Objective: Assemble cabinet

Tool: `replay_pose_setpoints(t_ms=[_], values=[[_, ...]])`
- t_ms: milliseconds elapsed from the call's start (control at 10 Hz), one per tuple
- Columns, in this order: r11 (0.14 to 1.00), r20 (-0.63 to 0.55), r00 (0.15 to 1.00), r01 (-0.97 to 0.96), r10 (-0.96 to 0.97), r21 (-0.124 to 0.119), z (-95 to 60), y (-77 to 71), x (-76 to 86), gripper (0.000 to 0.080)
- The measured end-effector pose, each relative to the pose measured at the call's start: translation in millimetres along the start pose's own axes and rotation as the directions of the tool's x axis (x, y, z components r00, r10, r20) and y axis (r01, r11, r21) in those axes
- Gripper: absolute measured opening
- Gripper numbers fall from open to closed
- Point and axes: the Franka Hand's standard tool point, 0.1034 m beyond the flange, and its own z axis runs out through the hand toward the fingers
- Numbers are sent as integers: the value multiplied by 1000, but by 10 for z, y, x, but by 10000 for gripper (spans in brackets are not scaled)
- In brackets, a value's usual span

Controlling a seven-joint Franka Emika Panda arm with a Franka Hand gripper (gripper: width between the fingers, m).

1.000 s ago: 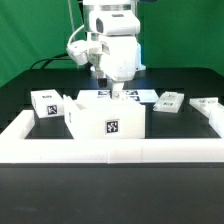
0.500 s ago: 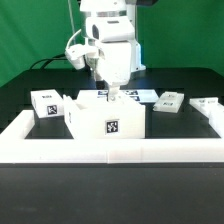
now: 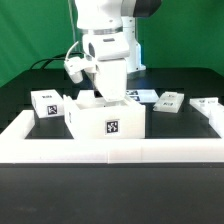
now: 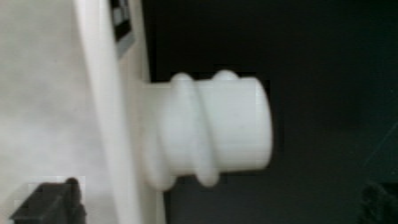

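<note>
Cabinet body: large open white plastic box [image 3: 107, 120], centre of the exterior frame, sitting on the black table [image 3: 110, 195]. One black-and-white square tag on its front face.

- Three smaller white tagged blocks lie loose on the table, none touching the box. One is at left-centre [image 3: 47, 103], near the box. One is right of centre [image 3: 170, 100]. The flatter one [image 3: 207, 104] is at the far right edge, close to the side rail.
- The white robot arm fills the upper centre. Its two-finger gripper [image 3: 105, 96] is down at the box's back rim. The fingertips sit against white plastic there, but the jaws are spread, not pressed together or pinching anything.
- In the wrist view, a flat white panel [image 4: 54, 100] has part of a tag showing at its edge. A ridged white cylindrical stub [image 4: 214, 130] sticks out of that panel against the dark background. A dark finger pad [image 4: 50, 203] shows in one corner beside the panel. The view is blurred, so contact is unclear, and so is which cabinet part the panel belongs to.
- Thin flat white marker board [image 3: 143, 95] lies behind the box, mid-frame, partly hidden by the arm.
- Long low white border rail [image 3: 110, 152] runs across the lower half in front of the box and turns back along both sides.
- Green backdrop [image 3: 30, 40] covers the upper left and right.
</note>
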Motion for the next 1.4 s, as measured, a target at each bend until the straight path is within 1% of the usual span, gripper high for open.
replay_pose_setpoints(t_ms=[100,200,400,500,600,700,800,1400], values=[[1000,3,1000,-16,16,-6,-26,31,-7,671],[1000,2,1000,-18,18,-6,-21,27,-9,671],[1000,2,1000,-18,18,-5,-17,24,-12,375],[1000,2,1000,-19,19,-5,-17,23,-13,206],[1000,2,1000,-19,19,-5,-16,22,-13,206],[1000,2,1000,-19,19,-5,-17,23,-12,78],[1000,4,1000,-20,20,-11,-24,35,-20,37],[999,4,999,-37,37,-13,-24,44,-5,37]])
